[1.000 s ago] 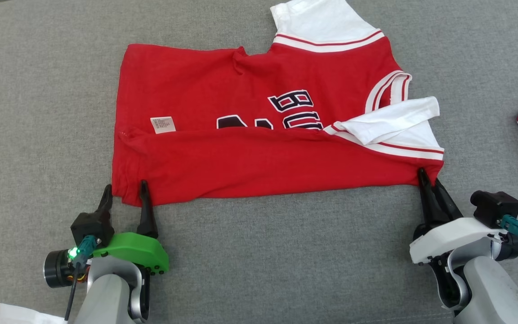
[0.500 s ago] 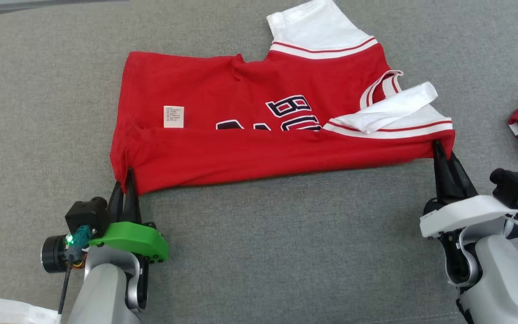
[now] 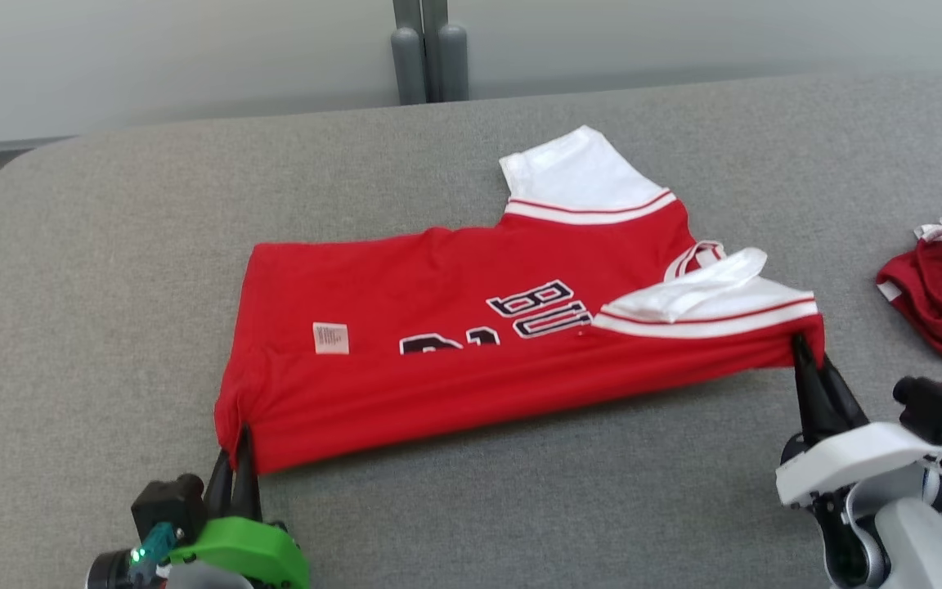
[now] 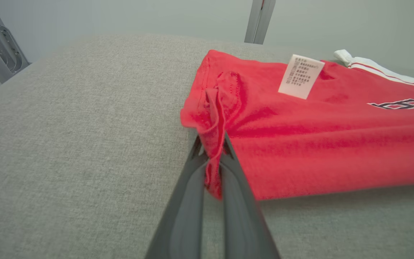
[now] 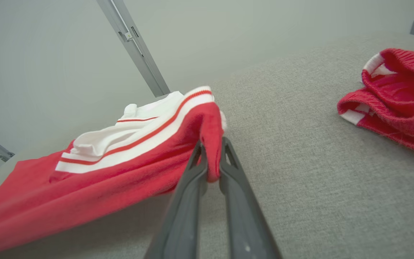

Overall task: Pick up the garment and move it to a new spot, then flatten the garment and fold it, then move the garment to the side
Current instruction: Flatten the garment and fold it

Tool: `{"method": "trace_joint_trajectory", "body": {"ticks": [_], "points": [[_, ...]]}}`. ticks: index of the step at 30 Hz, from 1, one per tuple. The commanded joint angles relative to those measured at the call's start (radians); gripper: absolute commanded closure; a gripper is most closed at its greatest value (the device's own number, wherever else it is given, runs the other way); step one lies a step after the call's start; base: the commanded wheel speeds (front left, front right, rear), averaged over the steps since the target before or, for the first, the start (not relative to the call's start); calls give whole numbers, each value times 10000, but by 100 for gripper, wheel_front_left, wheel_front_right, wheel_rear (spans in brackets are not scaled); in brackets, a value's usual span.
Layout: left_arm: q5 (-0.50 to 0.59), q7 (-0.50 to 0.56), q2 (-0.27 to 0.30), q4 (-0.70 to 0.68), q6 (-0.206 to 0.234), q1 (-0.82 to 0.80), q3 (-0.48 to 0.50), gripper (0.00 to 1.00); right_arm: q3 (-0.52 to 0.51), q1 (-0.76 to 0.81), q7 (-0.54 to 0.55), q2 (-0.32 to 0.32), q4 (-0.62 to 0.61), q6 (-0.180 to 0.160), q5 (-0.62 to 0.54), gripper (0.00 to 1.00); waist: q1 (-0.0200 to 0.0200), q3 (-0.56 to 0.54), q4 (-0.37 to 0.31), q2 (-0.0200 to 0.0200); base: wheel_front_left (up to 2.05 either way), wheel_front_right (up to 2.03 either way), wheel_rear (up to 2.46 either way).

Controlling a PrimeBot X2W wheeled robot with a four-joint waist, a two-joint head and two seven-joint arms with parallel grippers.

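Observation:
A red jersey (image 3: 455,327) with white sleeves, dark lettering and a small white label (image 3: 330,338) lies on the grey cushion, its near long side folded over and lifted. My left gripper (image 3: 234,442) is shut on the jersey's near hem corner (image 4: 212,151). My right gripper (image 3: 806,352) is shut on the near shoulder corner (image 5: 210,144), below the white sleeve (image 3: 708,298). The near edge hangs stretched between both grippers, a little above the cushion. The far sleeve (image 3: 577,176) lies flat.
A second crumpled red and white garment (image 3: 941,290) lies at the right edge, also in the right wrist view (image 5: 397,97). The grey cushion (image 3: 111,245) ends at a pale wall with a grey post (image 3: 430,49) behind. Bare cushion lies left and in front.
The left gripper closed on the hem corner. Both grippers carried the jersey's near edge away from me, narrowing the shown front. The head camera tilted up, bringing wall and post into view.

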Motion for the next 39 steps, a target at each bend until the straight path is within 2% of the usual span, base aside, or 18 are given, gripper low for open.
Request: {"method": "trace_joint_trajectory", "body": {"ticks": [1,9,10,11,12,13,14,15,16,25,30,39], "points": [[-114,4,114,89,150,426,71,100,-30,462,-33,-120,79,-40,143,100,0,-869,-56,-1,0,0,0],[-469,4,109,473,326,1410,-399,100,199,1920,-33,98,143,-37,325,100,0,-1001,-141,-1,0,0,0],[-505,4,109,533,350,1436,-471,95,217,1976,-33,123,164,-36,295,100,0,-954,-152,-1,0,0,0],[-509,4,108,595,362,1439,-547,80,242,2039,-31,159,222,-33,266,100,0,-902,-155,-1,0,0,0],[-490,4,106,633,394,1413,-605,51,271,2076,-31,178,275,-31,214,100,0,-843,-155,-1,0,0,0],[-386,4,103,648,423,1339,-675,9,297,2065,-31,191,356,-31,145,100,0,-773,-147,-1,0,0,0],[-284,4,102,652,466,1277,-712,0,287,2030,-31,183,427,-31,61,100,0,-721,-133,-1,0,0,0],[-277,4,100,677,485,1223,-759,0,234,1975,-31,181,535,-31,-59,85,0,-658,-108,-1,0,0,0],[-282,4,100,689,504,1176,-788,0,204,1925,-31,209,628,-31,-123,0,0,-613,-87,-1,0,0,0],[-104,4,94,34,699,211,-515,0,-558,749,-30,461,296,-23,-993,0,0,-20,41,-1,0,0,0],[174,4,155,929,481,-1266,-214,0,-160,-482,-30,541,309,-23,-1432,0,0,510,29,-1,0,0,0],[407,6,483,3185,148,-3909,-76,0,736,-2322,-30,411,628,-23,-1563,0,0,1455,-100,-1,0,0,0]]}}
